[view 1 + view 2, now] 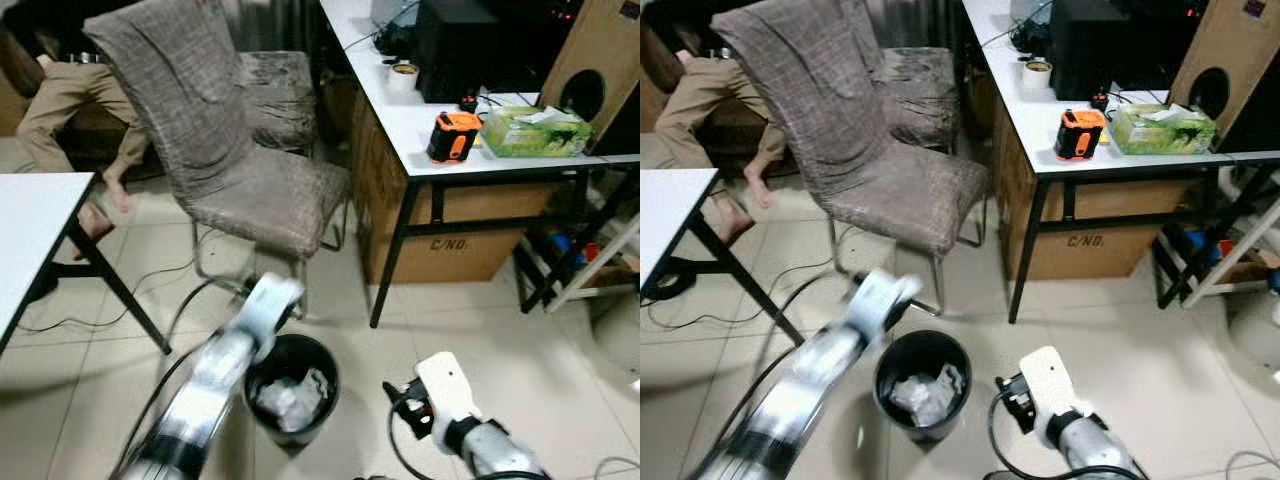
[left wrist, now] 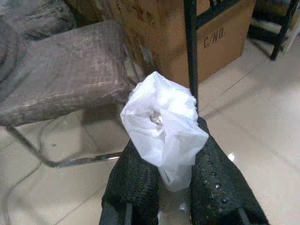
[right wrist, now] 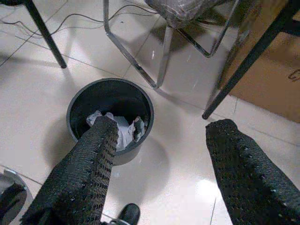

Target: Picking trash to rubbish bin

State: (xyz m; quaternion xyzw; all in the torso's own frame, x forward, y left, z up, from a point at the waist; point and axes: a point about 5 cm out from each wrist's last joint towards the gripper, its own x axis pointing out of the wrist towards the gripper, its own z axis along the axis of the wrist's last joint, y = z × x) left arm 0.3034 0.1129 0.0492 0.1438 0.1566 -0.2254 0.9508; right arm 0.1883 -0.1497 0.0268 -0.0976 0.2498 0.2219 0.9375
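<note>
Clamped between the black fingers (image 2: 140,183) of the left gripper (image 2: 171,178) is a crumpled white plastic wrapper (image 2: 161,126), held near the rim of the black rubbish bin (image 1: 292,388), which stands on the tiled floor in front of the fabric-covered chair (image 1: 240,170). White scraps (image 1: 290,398) are seen lying in the bin. The wrapper is judged to be light, soft and easily crushed; a pinch across its bunched middle is thought sufficient, though thin film may cling to the pads when let go. The right gripper (image 3: 164,154) is held low beside the bin, its fingers spread wide with nothing between them.
</note>
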